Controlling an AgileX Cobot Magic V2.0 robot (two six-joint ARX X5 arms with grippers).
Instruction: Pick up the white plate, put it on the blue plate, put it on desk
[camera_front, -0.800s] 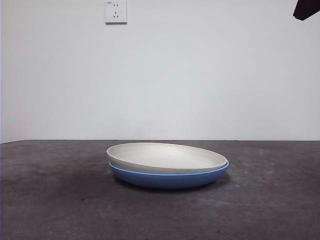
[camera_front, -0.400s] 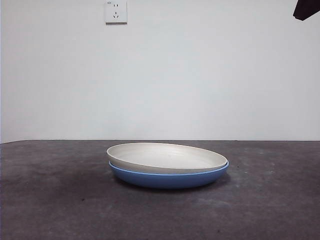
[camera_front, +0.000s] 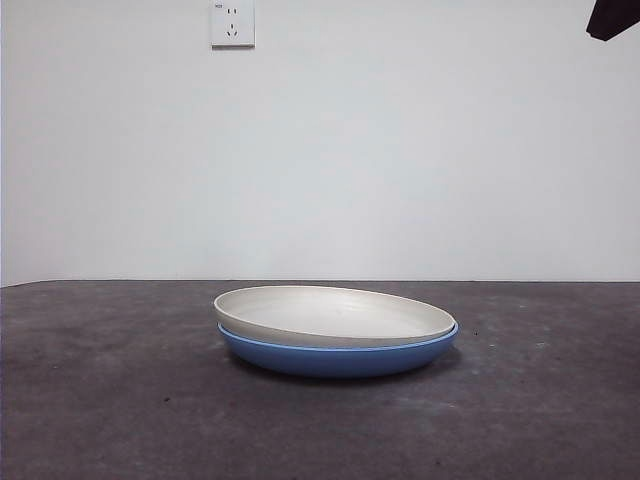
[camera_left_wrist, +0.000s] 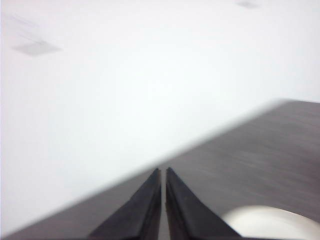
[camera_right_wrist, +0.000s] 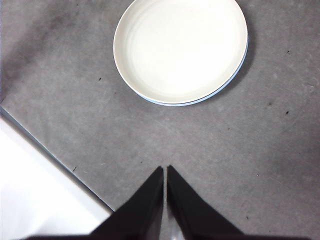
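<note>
Black jaws pressed nearly together on the left gripper (camera_left_wrist: 163, 172), only a hairline slit between the tips, clamping nothing and touching nothing; raised above the desk (camera_left_wrist: 280, 150) near the pale wall, with a curved slice of the white plate (camera_left_wrist: 270, 222) showing beside it. Same on the right gripper (camera_right_wrist: 165, 170): tips drawn together with a thin gap, empty, hanging well above the desk (camera_right_wrist: 260, 165) and apart from the plates, close to the desk's edge. In the front view, just one black tip (camera_front: 611, 17) at the upper corner; it belongs to the right arm.

Two plates, counted: one white plate (camera_front: 335, 315), one blue plate (camera_front: 335, 358). White plate nested on top of the blue plate, slightly tilted, one side sitting a little higher than the other in the front view. From the right wrist camera, white plate (camera_right_wrist: 181, 49) covering almost all of the blue plate (camera_right_wrist: 241, 64), only a thin blue crescent peeking out along one side. Stack resting on the dark grey mottled desk (camera_front: 120, 400), roughly central, away from its edges. One white wall socket (camera_front: 232, 23) high on the wall behind.
</note>
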